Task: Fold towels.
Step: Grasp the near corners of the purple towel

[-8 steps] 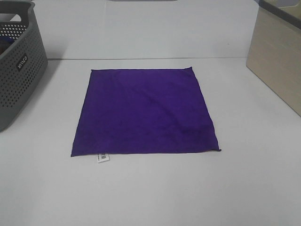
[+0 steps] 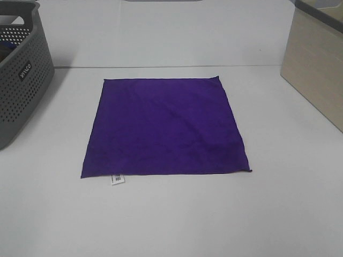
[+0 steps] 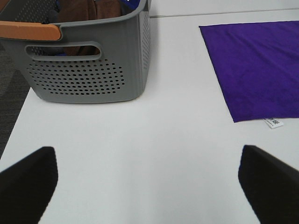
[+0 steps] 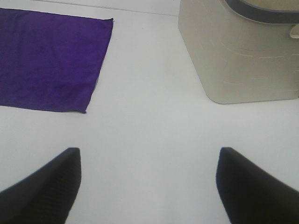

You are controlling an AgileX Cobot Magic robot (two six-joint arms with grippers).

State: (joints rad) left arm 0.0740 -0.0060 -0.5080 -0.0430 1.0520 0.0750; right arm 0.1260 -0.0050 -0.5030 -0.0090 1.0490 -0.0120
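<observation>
towel (image 2: pixel 166 128) flat on table (image 2: pixel 171 225), unfolded, both arms off it.
left gripper (image 3: pixel 145 154) and right gripper (image 4: pixel 148 151) spread wide, empty. it looks soft, light, floppy; pinch the 2 near corners, tag (image 2: pixel 117 179) side.

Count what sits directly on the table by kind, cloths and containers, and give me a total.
Cloths: 1, the deep purple square microfibre towel, lying flat.
Containers: 2, the grey perforated plastic basket and the beige smooth-walled bin.
Total: 3.
</observation>
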